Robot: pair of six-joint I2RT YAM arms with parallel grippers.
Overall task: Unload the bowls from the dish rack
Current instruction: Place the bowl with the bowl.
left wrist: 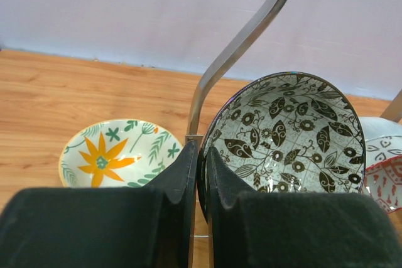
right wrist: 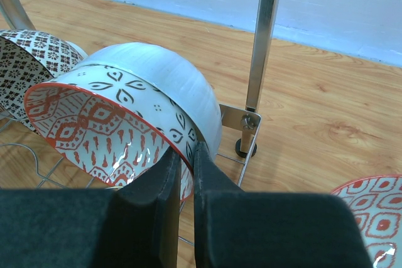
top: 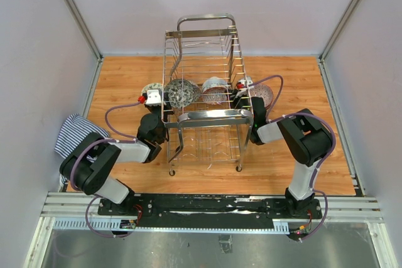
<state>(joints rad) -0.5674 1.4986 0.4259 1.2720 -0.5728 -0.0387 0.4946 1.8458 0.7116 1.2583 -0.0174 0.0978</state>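
Note:
The chrome dish rack (top: 204, 116) stands mid-table. A dark floral bowl (top: 182, 93) and a red-patterned white bowl (top: 215, 90) stand on edge in it. My left gripper (left wrist: 201, 149) is shut on the near rim of the dark floral bowl (left wrist: 295, 133), reaching in from the rack's left side (top: 167, 97). My right gripper (right wrist: 188, 149) is shut on the rim of the red-patterned bowl (right wrist: 119, 114), reaching in from the rack's right side (top: 235, 92). In the right wrist view, a bowl (right wrist: 31, 61) with a small geometric pattern shows behind the red-patterned one.
A yellow-flower bowl (left wrist: 116, 155) (top: 149, 90) lies on the table left of the rack. Another red-patterned bowl (right wrist: 370, 211) lies right of the rack (top: 264, 95). A striped cloth (top: 72, 131) is at the left edge. Rack handle (left wrist: 245, 36) and post (right wrist: 264, 36) stand close to the grippers.

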